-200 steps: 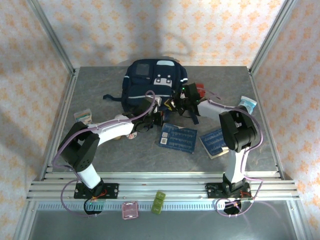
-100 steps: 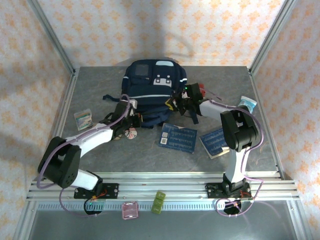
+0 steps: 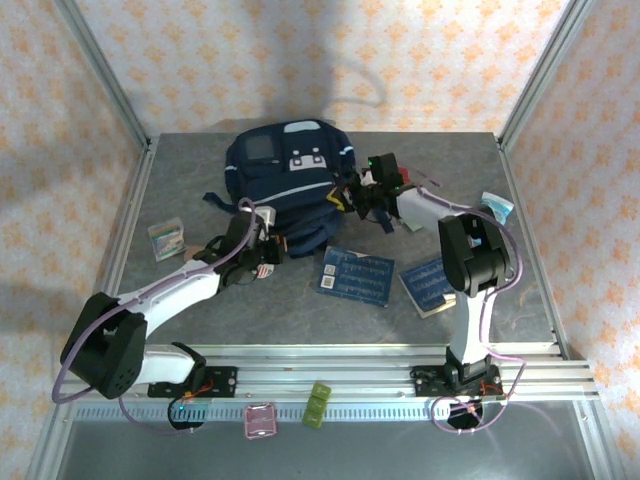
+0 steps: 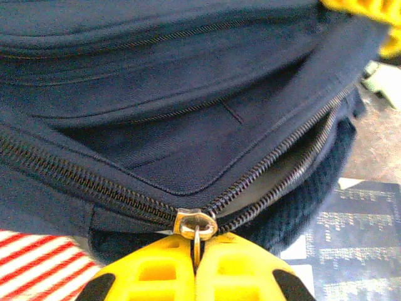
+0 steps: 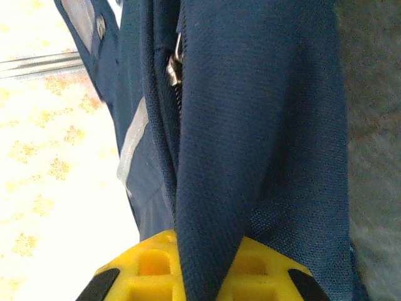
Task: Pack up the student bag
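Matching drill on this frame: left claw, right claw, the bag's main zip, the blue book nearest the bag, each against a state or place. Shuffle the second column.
Column A
1. left claw
2. right claw
3. main zip
4. blue book

Column B
a. partly open
b. shut on mesh fabric of the student bag
c. flat on the table, nearer the arm bases than the bag
d. shut on the zipper pull

Pairs: 1-d, 2-b, 3-a, 4-c
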### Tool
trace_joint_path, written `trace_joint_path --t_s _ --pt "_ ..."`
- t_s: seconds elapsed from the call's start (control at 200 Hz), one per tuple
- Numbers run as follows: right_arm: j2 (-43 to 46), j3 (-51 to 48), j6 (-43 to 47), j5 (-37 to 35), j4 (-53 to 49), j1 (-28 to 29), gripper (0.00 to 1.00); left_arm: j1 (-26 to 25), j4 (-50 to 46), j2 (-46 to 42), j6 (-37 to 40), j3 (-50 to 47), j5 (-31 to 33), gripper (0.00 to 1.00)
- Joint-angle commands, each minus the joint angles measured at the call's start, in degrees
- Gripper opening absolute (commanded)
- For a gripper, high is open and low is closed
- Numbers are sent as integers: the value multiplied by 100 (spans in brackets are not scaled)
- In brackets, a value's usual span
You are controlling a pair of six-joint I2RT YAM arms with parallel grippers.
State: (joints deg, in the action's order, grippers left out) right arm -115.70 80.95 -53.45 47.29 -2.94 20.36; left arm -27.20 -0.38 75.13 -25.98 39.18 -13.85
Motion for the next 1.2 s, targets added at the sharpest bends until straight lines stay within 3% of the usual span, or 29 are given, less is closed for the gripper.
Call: trace_joint_path --t_s 0.0,0.135,0.255,0.365,0.571,0.691,1.106,1.196 --pt "-504 818 344 -1095 -128 -512 0 -426 119 188 -371 270 38 0" --pt "-974 1638 363 -1414 -422 -726 0 -621 506 970 -373 871 338 0" --pt "-1022 2040 560 -1596 -1198 -741 40 -629 728 1657 -156 1441 493 0" --pt "-426 1456 760 -1796 -1385 -730 52 -629 690 2014 22 1793 526 0" --pt "961 -362 664 -1248 -798 -674 55 -636 702 2094 15 1883 383 0" --pt "1324 -726 652 -996 -880 -406 60 -653 741 2106 -13 1873 292 0" --pt "469 -171 200 -531 -1133 349 56 -786 785 2105 25 1876 285 0" --pt "222 -12 102 -444 -1098 446 47 -804 829 2123 31 1861 277 0"
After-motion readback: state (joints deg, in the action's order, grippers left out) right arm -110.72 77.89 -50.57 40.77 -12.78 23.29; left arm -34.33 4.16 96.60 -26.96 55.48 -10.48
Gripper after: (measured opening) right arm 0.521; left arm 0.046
